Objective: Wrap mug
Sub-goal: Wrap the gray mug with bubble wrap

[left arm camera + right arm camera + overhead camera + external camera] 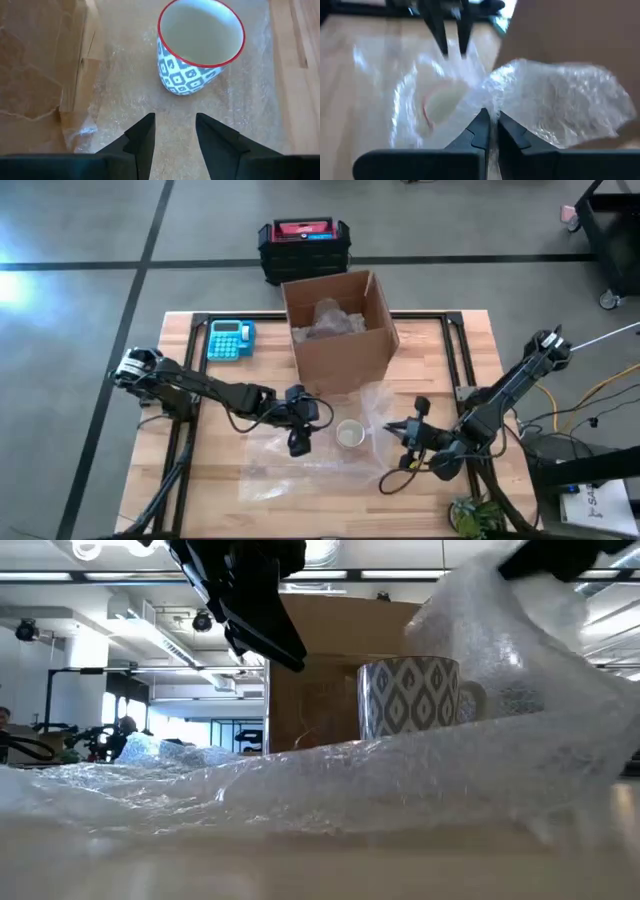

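Clear bubble wrap (560, 102), one edge pinched between the closed fingers of the right gripper (491, 122) and lifted, veils the mug (437, 107) behind it. Mug upright on the sheet, before the cardboard box (338, 330). Left gripper (174, 137), fingers parted and empty, hovers just beside it.

The right gripper (492, 125) had its two dark fingers (479, 131) pinched together on a bunched fold of bubble wrap (560, 105), which puffed out beside them. Through the clear wrap a mug (440, 107) showed blurred, its pale inside and red rim facing the camera. Beyond it the left gripper (452, 32) pointed down with a narrow gap between its fingers. The wooden table (355, 90) lay beneath, and a brown box (570, 30) stood to one side.
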`<action>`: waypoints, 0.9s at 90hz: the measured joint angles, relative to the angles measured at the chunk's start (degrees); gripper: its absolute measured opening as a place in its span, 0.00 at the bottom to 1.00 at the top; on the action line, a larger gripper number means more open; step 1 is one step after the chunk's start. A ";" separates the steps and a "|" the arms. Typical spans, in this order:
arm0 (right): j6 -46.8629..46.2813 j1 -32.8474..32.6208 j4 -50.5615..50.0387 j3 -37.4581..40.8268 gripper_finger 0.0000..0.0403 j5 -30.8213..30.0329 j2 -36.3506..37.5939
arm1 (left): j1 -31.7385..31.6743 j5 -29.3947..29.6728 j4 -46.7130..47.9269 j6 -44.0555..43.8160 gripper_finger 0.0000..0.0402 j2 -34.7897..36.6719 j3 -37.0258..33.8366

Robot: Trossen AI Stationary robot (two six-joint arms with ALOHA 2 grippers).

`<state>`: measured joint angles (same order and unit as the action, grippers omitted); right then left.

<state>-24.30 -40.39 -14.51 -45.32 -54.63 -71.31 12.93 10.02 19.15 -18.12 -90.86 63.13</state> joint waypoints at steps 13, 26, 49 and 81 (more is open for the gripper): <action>5.76 4.38 9.62 0.09 0.00 2.76 -4.22 | 0.00 -0.02 -1.26 0.63 0.28 -0.17 0.46; 9.11 7.07 14.65 -0.73 0.01 8.20 -10.40 | 0.00 -0.02 -1.83 1.54 0.26 -0.15 3.94; 11.45 12.08 14.66 -6.07 0.01 20.69 -20.63 | -0.17 -0.03 -11.78 5.61 0.24 -2.02 5.93; 11.91 13.29 1.46 -15.88 0.01 25.92 -25.05 | -0.87 0.13 -14.27 5.43 0.24 -11.48 5.79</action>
<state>-12.39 -27.10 -13.04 -61.20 -28.71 -96.36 12.05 10.15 4.88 -12.69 -102.33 68.93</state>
